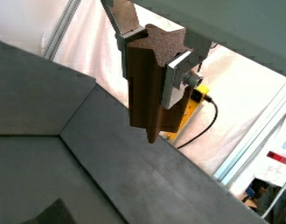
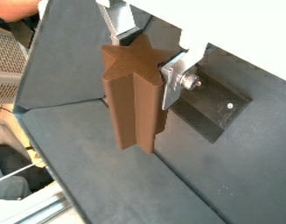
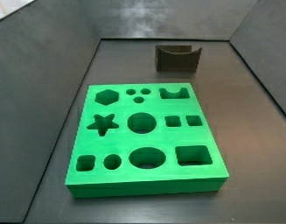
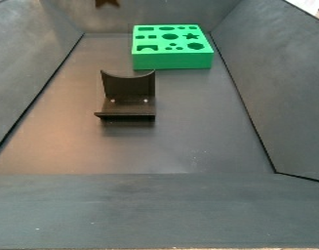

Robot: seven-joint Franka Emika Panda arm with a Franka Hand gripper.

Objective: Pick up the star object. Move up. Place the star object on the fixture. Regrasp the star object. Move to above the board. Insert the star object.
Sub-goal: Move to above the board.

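In both wrist views my gripper is shut on the star object, a tall brown star-sectioned block. It hangs lengthwise from the silver fingers, well above the dark floor. The fixture, a dark block with a curved notch, stands on the floor with nothing on it. The green board lies flat, and its star hole is open. The gripper is outside a side view; in the other, only a brown scrap shows at the top edge.
Dark sloped walls enclose the floor on all sides. A dark plate with a screw lies below the gripper in a wrist view. Beyond the wall are a yellow device with a black cable and white framing.
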